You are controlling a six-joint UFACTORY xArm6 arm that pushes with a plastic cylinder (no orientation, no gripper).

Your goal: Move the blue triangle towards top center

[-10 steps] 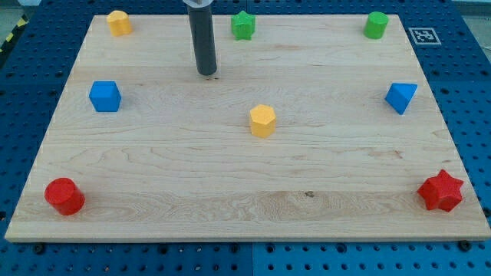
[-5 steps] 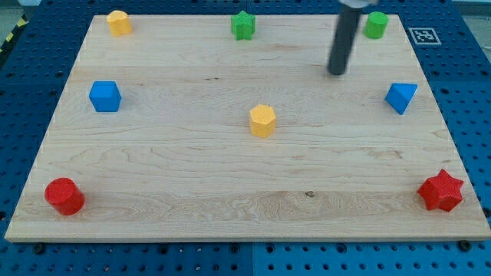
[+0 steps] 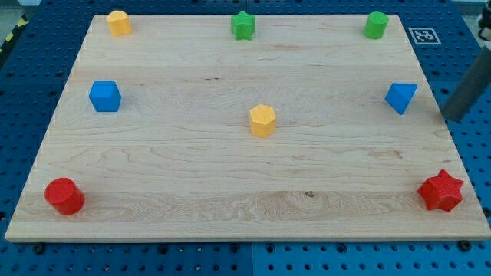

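Note:
The blue triangle (image 3: 401, 97) lies near the board's right edge, at mid height. My tip (image 3: 453, 118) is to its right and slightly lower, just past the board's right edge, apart from the block. The dark rod rises from it towards the view's upper right corner.
A wooden board (image 3: 230, 176) holds a blue cube (image 3: 105, 96) at left, a yellow hexagon (image 3: 262, 120) in the middle, a yellow block (image 3: 118, 22), a green star (image 3: 243, 25) and a green cylinder (image 3: 376, 24) along the top, a red cylinder (image 3: 64, 196) and red star (image 3: 441, 192) at the bottom corners.
My tip has swept from the upper middle of the board rightward, past the top of the blue triangle, to beyond the right edge. No block has moved.

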